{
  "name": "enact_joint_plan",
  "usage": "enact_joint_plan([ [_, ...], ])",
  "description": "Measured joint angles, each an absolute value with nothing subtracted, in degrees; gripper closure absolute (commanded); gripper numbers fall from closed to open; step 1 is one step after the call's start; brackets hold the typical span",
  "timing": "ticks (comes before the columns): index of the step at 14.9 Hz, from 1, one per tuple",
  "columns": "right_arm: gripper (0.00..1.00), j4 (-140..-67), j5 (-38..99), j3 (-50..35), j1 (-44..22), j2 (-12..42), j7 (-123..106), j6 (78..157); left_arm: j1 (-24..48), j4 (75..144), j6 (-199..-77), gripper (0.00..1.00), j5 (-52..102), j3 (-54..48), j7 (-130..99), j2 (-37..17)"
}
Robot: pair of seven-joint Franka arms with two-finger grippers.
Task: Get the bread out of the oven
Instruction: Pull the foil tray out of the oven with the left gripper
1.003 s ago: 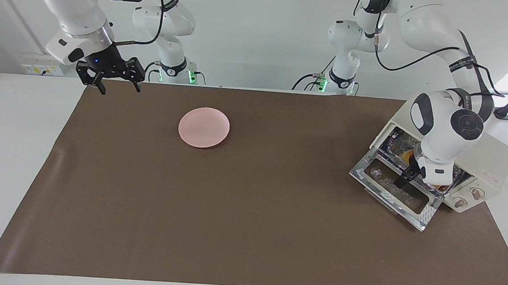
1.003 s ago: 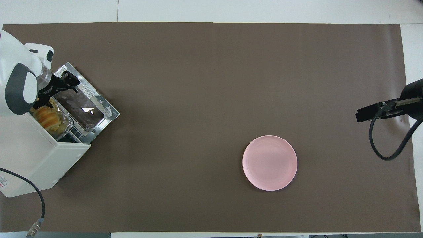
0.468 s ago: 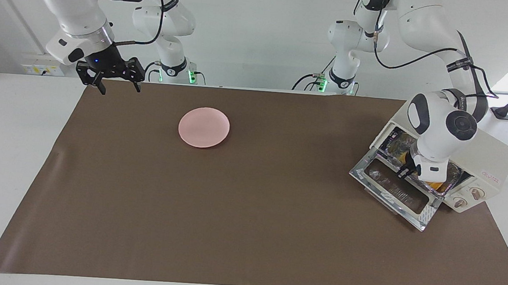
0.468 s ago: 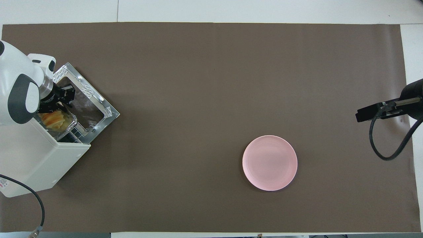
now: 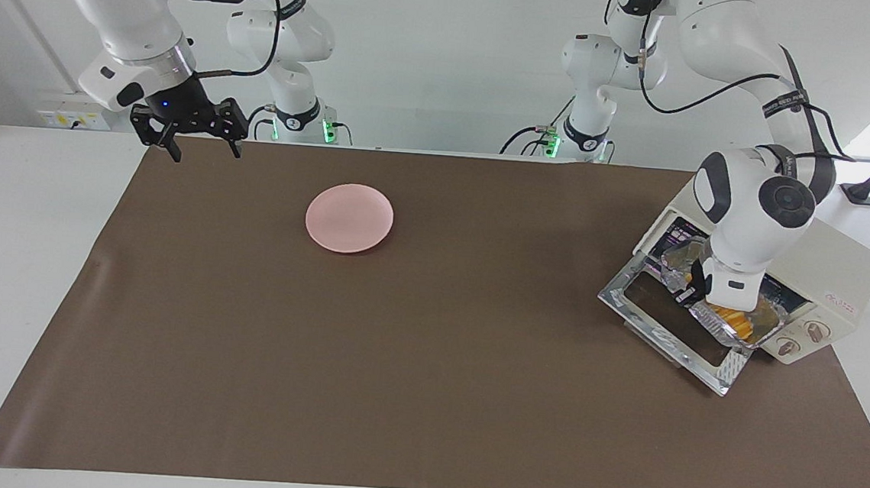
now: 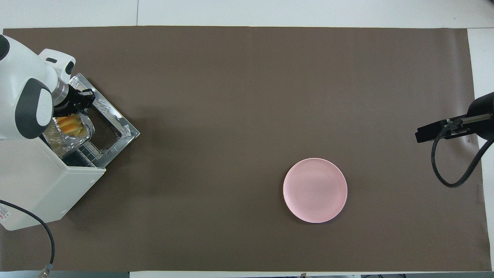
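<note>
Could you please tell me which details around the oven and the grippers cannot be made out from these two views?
- Left gripper: what its shut fingertips pinch, foil tray rim or nothing; the wrist hides it in both views.
- Bread: partly hidden by the wrist.
- Oven interior: blocked by the arm.
- Arm behind the right gripper: cut off in the overhead view.

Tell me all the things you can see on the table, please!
oven: one, cream-white, at the left arm's end of the table, door down.
foil tray: one, silver, partly pulled out over the open door.
bread: one, yellow-orange, in the foil tray.
plate: one, pink, bare, on the mat toward the right arm's end.
mat: one, brown, covering most of the table.
left gripper: one, black, jaws shut on the foil tray's rim.
right gripper: one, black, jaws open, waiting over the mat's edge.
</note>
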State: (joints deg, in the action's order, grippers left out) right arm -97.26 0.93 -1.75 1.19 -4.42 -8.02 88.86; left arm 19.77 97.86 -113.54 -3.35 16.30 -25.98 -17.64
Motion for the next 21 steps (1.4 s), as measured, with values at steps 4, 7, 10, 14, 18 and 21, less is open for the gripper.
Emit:
enact_joint_plan([
  [4,0.0,-97.3,0.9,-1.8,1.2,-4.4,-8.0,88.9,30.0,86.9,-109.8,1.0,3.0,13.7,-26.1,-21.8],
  [7,0.0,-97.3,0.9,-1.8,1.2,-4.4,-8.0,88.9,38.4,85.4,-109.4,1.0,3.9,13.4,-26.8,-24.4],
  [10,0.0,-97.3,0.9,-1.8,1.2,-4.4,-8.0,88.9,44.5,85.3,-109.5,1.0,4.1,13.3,-26.9,-28.4],
  [14,0.0,-97.3,0.9,-1.7,1.2,-4.4,-8.0,88.9,50.1,85.4,-110.5,1.0,6.3,13.3,-27.6,-31.4],
  [18,0.0,-97.3,0.9,-1.7,1.2,-4.4,-8.0,88.9,50.9,86.0,-110.8,0.4,6.7,13.4,-28.5,-31.5],
  [21,0.0,-97.3,0.9,-1.8,1.2,-4.4,-8.0,88.9,50.9,86.1,-113.8,0.0,6.8,13.6,-29.7,-31.5],
])
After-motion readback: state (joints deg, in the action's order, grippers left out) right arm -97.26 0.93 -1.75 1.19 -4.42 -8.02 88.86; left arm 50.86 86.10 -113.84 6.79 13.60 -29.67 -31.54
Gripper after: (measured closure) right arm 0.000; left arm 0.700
